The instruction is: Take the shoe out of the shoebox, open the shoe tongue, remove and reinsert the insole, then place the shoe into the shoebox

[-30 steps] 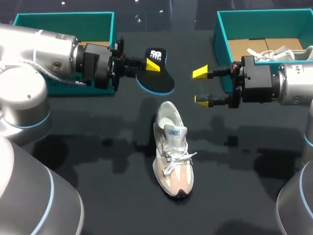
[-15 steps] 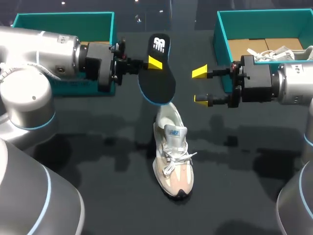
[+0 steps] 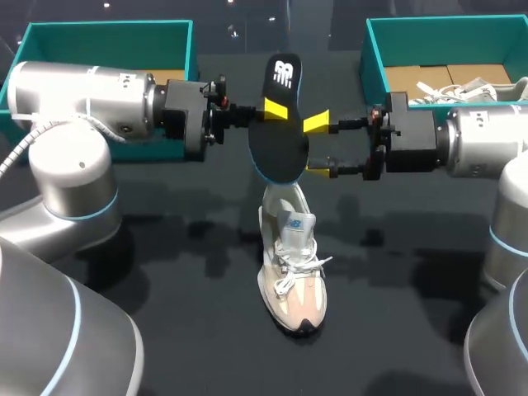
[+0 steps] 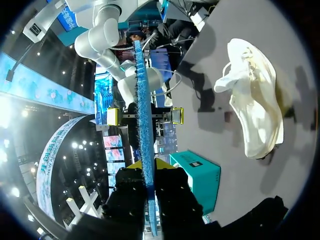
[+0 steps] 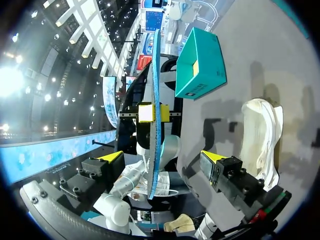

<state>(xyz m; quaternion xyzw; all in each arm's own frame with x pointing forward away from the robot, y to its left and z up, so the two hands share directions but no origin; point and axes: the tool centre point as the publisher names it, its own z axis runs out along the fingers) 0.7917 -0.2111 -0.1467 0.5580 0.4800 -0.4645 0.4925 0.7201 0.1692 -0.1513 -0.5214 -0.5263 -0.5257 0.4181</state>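
A pale sneaker (image 3: 290,256) lies on the black table, toe toward the near edge; it also shows as the sneaker (image 4: 255,105) and the sneaker (image 5: 257,137) in the wrist views. My left gripper (image 3: 275,108) is shut on a black insole with a blue underside (image 3: 278,132), held on edge in the air above the sneaker's heel. The insole (image 4: 142,115) is pinched between my left gripper's (image 4: 149,165) fingers. My right gripper (image 3: 318,146) stands open, facing the left one. The insole (image 5: 155,115) hangs between my right gripper's (image 5: 161,157) spread fingers without touching either.
A teal shoebox (image 3: 107,37) sits at the back left behind my left arm. Another teal shoebox (image 3: 375,49) at the back right holds a second pale shoe (image 3: 470,87). Bare black table surrounds the sneaker.
My left arm carried the insole rightward and turned it more upright over the sneaker's heel. My right gripper slid left, still open, until its fingers straddle the insole.
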